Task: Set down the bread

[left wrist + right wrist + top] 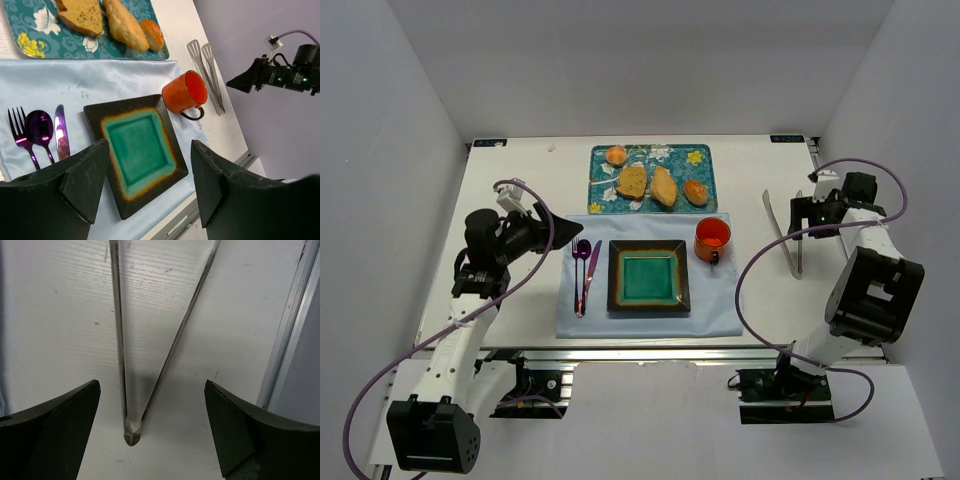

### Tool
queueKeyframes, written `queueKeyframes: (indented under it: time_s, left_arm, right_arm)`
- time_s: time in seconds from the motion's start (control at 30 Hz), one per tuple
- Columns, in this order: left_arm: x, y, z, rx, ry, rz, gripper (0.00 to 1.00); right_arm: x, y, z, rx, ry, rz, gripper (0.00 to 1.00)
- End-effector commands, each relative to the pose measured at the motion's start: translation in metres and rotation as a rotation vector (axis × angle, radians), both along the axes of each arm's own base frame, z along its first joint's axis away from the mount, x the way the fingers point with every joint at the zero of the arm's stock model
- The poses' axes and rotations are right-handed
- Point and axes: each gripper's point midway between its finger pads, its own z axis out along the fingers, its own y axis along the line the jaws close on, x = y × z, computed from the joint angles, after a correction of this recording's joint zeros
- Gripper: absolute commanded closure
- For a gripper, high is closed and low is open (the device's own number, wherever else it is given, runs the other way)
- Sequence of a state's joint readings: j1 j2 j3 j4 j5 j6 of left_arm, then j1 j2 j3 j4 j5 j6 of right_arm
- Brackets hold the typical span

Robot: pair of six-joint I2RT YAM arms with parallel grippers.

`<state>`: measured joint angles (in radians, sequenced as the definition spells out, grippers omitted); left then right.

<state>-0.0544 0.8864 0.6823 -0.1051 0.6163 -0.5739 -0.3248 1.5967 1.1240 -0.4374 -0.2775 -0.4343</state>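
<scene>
**Fig.** Two-arm rig at a laid table. R gripper (pixel 151 400) was released, jaws spread wide w/ nothing btw. them. It hung over metal tongs (pixel 119 340) lying flat on the white table (pixel 60 315). The tongs' joined end lay directly beneath the gap, and their two arms fanned away ahead of the fingers. No finger-to-tongs contact could be seen.

L gripper (pixel 149 150) was likewise released and held nothing, fingers (pixel 85 175) well apart. Below and just ahead of it lay a square dark plate (pixel 122 106) w/ teal centre, resting on a pale blue cloth (pixel 50 85). Left of the gap in its wrist view were a purple fork (pixel 20 132), spoon (pixel 40 127) and knife (pixel 61 132). These lay side by side on the cloth, near the plate but apart from it. Ahead-right of the plate stood an orange mug (pixel 184 92), upright near the cloth's far corner, w/ only orange wall visible inside.

Farther out from the L gripper, beyond the cloth, lay a patterned teal tray (pixel 605 203) holding four pieces. A dark slice (pixel 632 182) and a long roll (pixel 663 186) sat mid-tray, just beside each other. A small roll (pixel 696 191), darker orange, sat toward the tray's right end.

The bread (pixel 616 155) sat in the tray's far-left corner, near the slice but apart from it. It was well apart from both grippers: ahead of the L gripper toward the table's far edge, and far to the R gripper's left.
</scene>
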Motion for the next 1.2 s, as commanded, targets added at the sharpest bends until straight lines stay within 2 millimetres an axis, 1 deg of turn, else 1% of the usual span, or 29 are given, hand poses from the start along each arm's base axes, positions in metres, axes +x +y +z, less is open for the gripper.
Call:
queueKeyframes:
  time_s: [0.0,0.03,0.07,0.13,0.17,0.27,0.43,0.47,0.5,0.53,0.57,0.6,0.67,0.77,0.87,0.97,1.0,1.03,1.07,1.1,1.13,1.17]
  left_arm:
    - [-0.003,-0.002,0.004,-0.011,-0.015,-0.016,0.25]
    - [-0.002,-0.002,0.003,-0.008,-0.014,-0.015,0.25]
    - [-0.002,-0.001,0.003,-0.006,-0.008,-0.013,0.25]
    - [-0.001,0.0,0.005,0.004,-0.014,-0.008,0.25]
    - [-0.001,0.001,0.005,0.006,-0.012,-0.005,0.25]
    - [-0.002,0.001,0.003,0.007,-0.006,-0.003,0.25]
    - [-0.003,0.002,0.002,0.006,0.0,0.005,0.25]
    - [-0.003,0.001,0.001,0.004,0.003,0.006,0.25]
    - [-0.003,0.001,0.001,0.004,0.005,0.006,0.25]
    - [-0.003,0.001,0.002,0.004,0.003,0.006,0.25]
    - [-0.003,0.001,0.002,0.005,0.002,0.005,0.25]
    - [-0.003,0.002,0.003,0.007,0.003,0.008,0.25]
    - [-0.002,0.003,0.004,0.015,0.002,0.009,0.25]
    - [-0.002,0.004,0.004,0.021,0.005,0.014,0.25]
    - [-0.002,0.003,0.002,0.016,0.008,0.012,0.25]
    - [-0.002,0.002,0.003,0.008,0.006,0.009,0.25]
    - [-0.001,0.002,0.005,0.006,0.002,0.01,0.25]
    - [-0.001,0.002,0.006,0.006,-0.001,0.01,0.25]
    - [0.0,0.002,0.008,0.007,-0.005,0.011,0.25]
    - [0.0,0.002,0.008,0.009,-0.006,0.011,0.25]
    - [0.001,0.002,0.009,0.01,-0.007,0.01,0.25]
    - [0.001,0.002,0.009,0.011,-0.006,0.01,0.25]
  right_arm:
    - [0.008,-0.012,-0.017,-0.07,-0.018,-0.009,0.11]
    - [0.009,-0.012,-0.02,-0.073,-0.015,-0.005,0.11]
    - [0.01,-0.012,-0.028,-0.071,0.001,-0.006,0.11]
    - [0.013,-0.01,-0.033,-0.059,0.014,-0.014,0.11]
    - [0.013,-0.008,-0.04,-0.05,0.033,-0.009,0.1]
    - [0.012,0.001,-0.05,-0.04,0.064,0.023,0.11]
    - [0.011,0.01,-0.061,-0.02,0.079,0.04,0.11]
    - [0.011,0.013,-0.066,-0.018,0.092,0.045,0.11]
    - [0.01,0.013,-0.069,-0.029,0.102,0.042,0.11]
    - [0.011,0.012,-0.078,-0.042,0.119,0.022,0.12]
    - [0.011,0.014,-0.078,-0.043,0.119,0.026,0.12]
    - [0.011,0.009,-0.081,-0.069,0.127,0.003,0.12]
    - [0.012,0.006,-0.087,-0.089,0.142,-0.024,0.15]
    - [0.011,0.006,-0.09,-0.094,0.143,-0.029,0.2]
    - [0.01,0.007,-0.093,-0.086,0.148,-0.025,0.28]
    - [0.012,0.011,-0.091,-0.066,0.14,-0.013,0.42]
    - [0.016,0.012,-0.087,-0.064,0.13,-0.006,0.53]
    - [0.019,0.013,-0.084,-0.054,0.121,-0.001,0.6]
    - [0.025,0.014,-0.076,-0.047,0.101,0.006,0.71]
    - [0.03,0.015,-0.069,-0.041,0.086,0.012,0.77]
    - [0.036,0.016,-0.058,-0.034,0.059,0.016,0.82]
    - [0.042,0.022,-0.048,-0.003,0.032,0.035,0.86]
